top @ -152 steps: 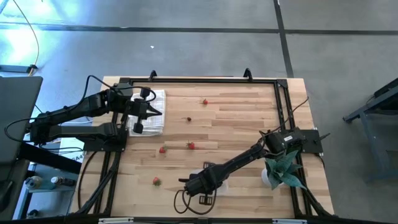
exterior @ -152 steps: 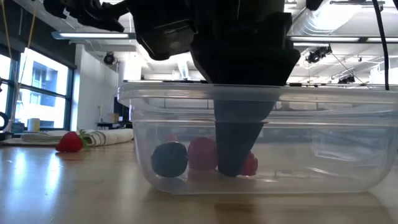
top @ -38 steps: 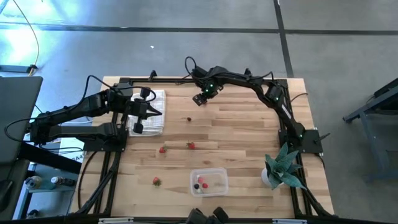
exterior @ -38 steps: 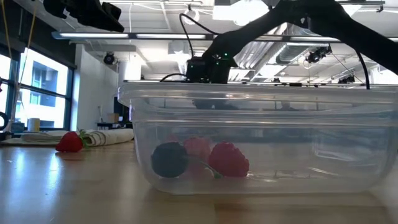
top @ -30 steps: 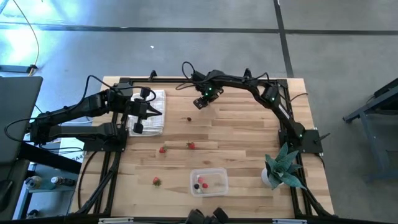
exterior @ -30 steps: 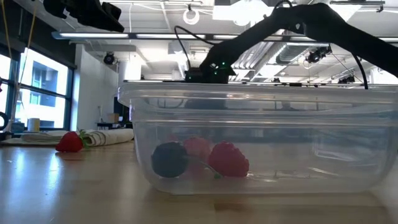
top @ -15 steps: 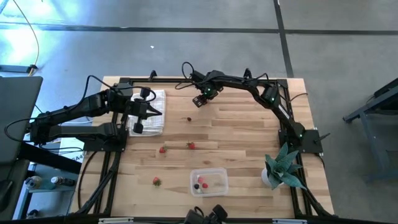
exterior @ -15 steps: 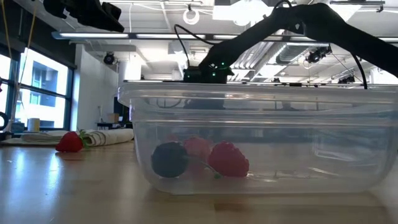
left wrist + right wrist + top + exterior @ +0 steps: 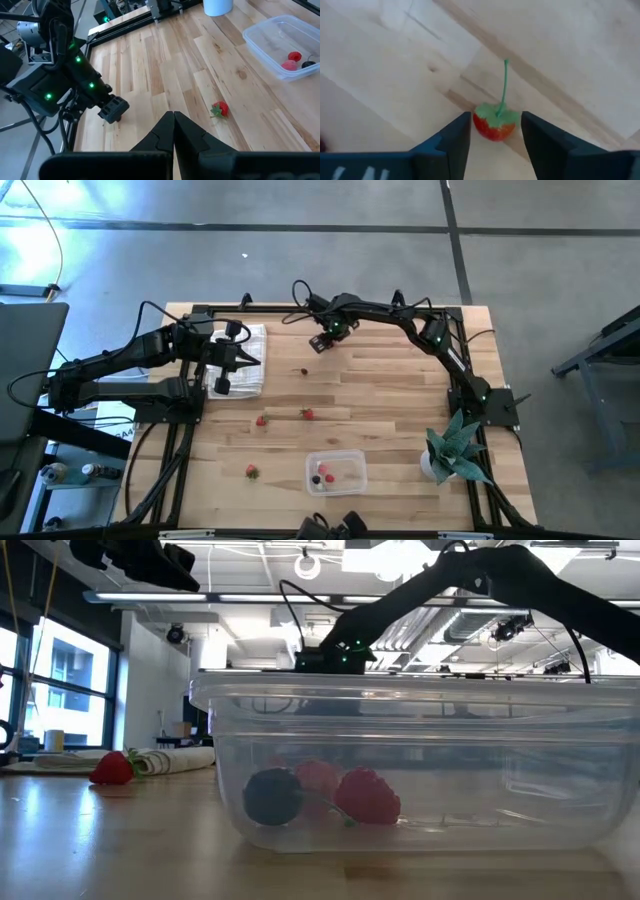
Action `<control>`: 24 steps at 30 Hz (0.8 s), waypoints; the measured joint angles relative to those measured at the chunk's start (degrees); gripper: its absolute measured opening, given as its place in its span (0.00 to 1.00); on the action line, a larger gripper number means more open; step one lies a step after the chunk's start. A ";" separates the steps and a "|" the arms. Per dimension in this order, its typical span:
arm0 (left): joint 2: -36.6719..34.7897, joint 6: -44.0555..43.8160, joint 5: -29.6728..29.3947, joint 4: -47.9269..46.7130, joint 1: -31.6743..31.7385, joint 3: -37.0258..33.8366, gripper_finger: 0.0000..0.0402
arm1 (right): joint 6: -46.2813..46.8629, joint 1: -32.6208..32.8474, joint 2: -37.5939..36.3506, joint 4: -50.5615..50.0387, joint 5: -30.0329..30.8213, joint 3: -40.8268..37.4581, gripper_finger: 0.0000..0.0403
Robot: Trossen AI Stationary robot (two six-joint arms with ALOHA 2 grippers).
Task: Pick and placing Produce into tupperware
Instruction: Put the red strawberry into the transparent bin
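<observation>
The clear tupperware [image 9: 336,471] stands near the table's front edge with three pieces of produce inside: two red [image 9: 367,796] and one dark [image 9: 272,796]. Loose strawberries lie on the wood [image 9: 263,420] [image 9: 307,414] [image 9: 251,472], with a small dark piece [image 9: 305,371] farther back. My right gripper [image 9: 323,345] reaches down at the far side, open, one finger on each side of a red strawberry [image 9: 494,122] with a green top and stem. My left gripper [image 9: 173,117] hangs shut and empty over the white cloth [image 9: 252,340] at the left. My right gripper comes from above, pointing down, with its fingers [image 9: 455,132] close on either side of the strawberry's red body [image 9: 490,129]. The strawberry lies on the table. Whether the fingers touch it, I cannot tell.
A teal spiky plant in a white pot [image 9: 455,445] stands at the front right corner. A black frame [image 9: 330,309] runs along the table's far and side edges. Bare wood lies between the loose strawberries and the tupperware.
My right gripper has moved across the table from the front to the strawberry at the far side and then kept still there. The tupperware has not moved, but a red piece that my right gripper held now lies released in it.
</observation>
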 joint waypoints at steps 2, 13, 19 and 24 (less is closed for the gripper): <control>0.01 0.00 -0.01 0.02 0.01 0.00 0.00 | 0.34 0.01 0.00 -0.31 -0.12 0.00 0.39; -0.01 0.00 -0.01 0.00 -0.01 0.00 0.00 | 1.74 -0.02 0.22 -0.32 -0.52 0.00 0.37; 0.00 0.00 0.01 0.00 -0.01 0.00 0.00 | 1.84 -0.01 0.23 -0.06 -0.52 0.00 0.37; 0.01 0.00 0.01 0.02 -0.01 0.00 0.00 | 1.84 -0.01 0.24 0.04 -0.52 0.00 0.37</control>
